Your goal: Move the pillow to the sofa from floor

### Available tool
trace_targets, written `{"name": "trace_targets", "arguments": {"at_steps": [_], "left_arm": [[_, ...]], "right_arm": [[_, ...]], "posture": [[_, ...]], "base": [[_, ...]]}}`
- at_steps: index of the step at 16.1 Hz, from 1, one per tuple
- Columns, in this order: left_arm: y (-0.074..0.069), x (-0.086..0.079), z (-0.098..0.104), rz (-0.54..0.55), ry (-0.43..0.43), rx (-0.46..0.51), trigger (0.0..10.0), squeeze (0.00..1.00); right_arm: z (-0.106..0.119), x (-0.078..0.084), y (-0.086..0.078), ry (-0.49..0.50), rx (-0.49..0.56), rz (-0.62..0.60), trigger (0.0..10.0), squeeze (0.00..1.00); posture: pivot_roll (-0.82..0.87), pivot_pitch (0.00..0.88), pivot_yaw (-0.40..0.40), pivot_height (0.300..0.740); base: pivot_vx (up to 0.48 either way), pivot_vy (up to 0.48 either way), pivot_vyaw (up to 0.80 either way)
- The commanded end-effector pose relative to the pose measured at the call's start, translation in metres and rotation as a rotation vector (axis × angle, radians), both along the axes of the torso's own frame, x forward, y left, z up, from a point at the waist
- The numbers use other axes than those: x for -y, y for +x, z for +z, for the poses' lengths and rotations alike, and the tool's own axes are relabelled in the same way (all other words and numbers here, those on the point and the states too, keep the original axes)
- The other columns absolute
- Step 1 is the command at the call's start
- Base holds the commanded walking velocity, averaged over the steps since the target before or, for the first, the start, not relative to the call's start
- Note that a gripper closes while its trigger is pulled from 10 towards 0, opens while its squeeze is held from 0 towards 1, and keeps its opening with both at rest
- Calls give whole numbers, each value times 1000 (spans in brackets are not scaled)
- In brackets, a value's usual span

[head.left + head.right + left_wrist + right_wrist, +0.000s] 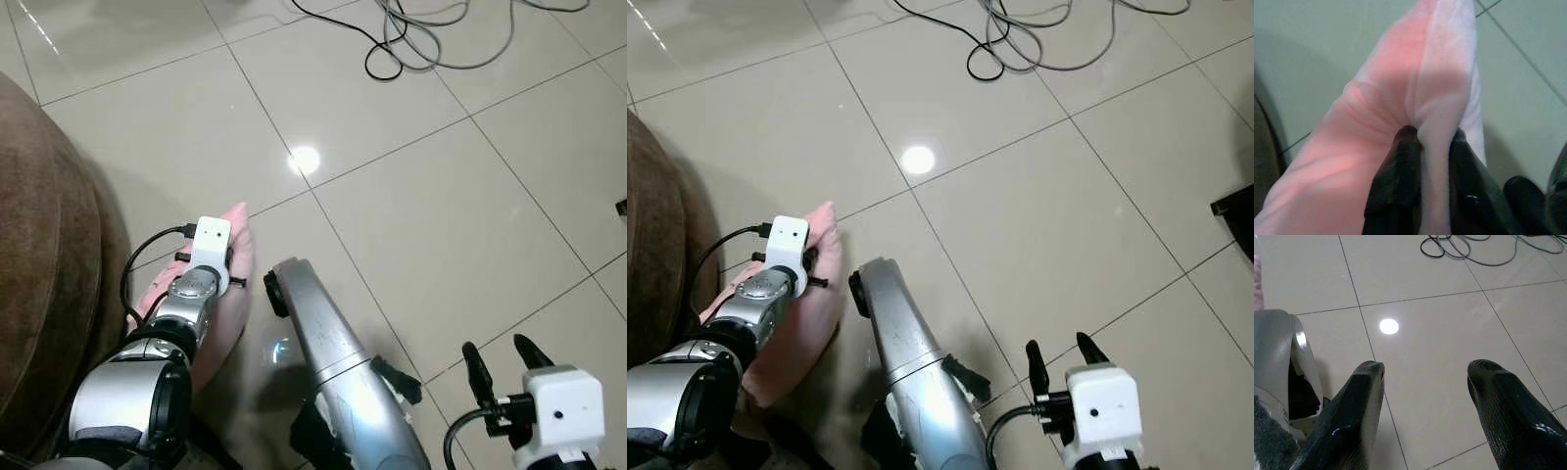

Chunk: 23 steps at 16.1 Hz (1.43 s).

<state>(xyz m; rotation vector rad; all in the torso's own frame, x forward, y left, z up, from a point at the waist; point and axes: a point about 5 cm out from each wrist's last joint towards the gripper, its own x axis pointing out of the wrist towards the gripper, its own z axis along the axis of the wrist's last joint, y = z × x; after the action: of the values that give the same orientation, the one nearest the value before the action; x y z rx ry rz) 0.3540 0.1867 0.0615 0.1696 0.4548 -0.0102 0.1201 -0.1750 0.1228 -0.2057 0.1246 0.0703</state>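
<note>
A pink pillow (808,313) hangs beside the brown sofa (44,284) at the left, above the tiled floor. My left gripper (1431,139) is shut on a fold of the pillow (1400,98); the pink cloth is pinched between the two black fingers (1396,181). The left arm's white wrist block (210,247) lies over the pillow (235,274). My right gripper (500,367) is low at the right, open, with only floor between its fingers (1347,421).
Beige floor tiles (441,196) stretch ahead and to the right. A tangle of black and grey cables (421,34) lies at the far edge. A silver leg (328,362) stands between the two arms. A dark object's corner (1236,211) shows at the right edge.
</note>
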Motion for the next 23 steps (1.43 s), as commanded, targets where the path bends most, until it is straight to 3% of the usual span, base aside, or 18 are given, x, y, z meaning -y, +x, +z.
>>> {"name": "trace_targets", "arguments": {"at_steps": [1, 6, 13, 19, 22, 23], "left_arm": [[-8, 2, -11, 11, -43, -39, 0, 0], [-6, 3, -8, 41, -120, -8, 0, 0], [8, 15, 11, 23, -230, 89, 0, 0], [25, 22, 43, -36, -275, 209, 0, 0], [38, 24, 74, -86, -282, 315, 0, 0], [41, 24, 83, -103, -275, 341, 10000, 0]], "right_arm": [[-8, 4, -3, -7, -49, -10, 10000, 0], [-10, 2, 6, -3, -40, 6, 10000, 0], [-18, 1, 21, 2, -30, 27, 10000, 0], [-40, -4, 46, 11, -80, 66, 10000, 0], [-52, -7, 68, 40, -92, 91, 10000, 0], [-53, -11, 79, 50, -83, 107, 10000, 0]], "posture": [[-474, 375, -100, 513], [-446, 364, -100, 513], [-396, 330, -93, 513], [-298, 284, -96, 513], [-214, 245, -100, 513], [-179, 230, -101, 513]], "base": [[0, 0, 0], [0, 0, 0], [0, 0, 0], [0, 0, 0], [0, 0, 0], [0, 0, 0]]}}
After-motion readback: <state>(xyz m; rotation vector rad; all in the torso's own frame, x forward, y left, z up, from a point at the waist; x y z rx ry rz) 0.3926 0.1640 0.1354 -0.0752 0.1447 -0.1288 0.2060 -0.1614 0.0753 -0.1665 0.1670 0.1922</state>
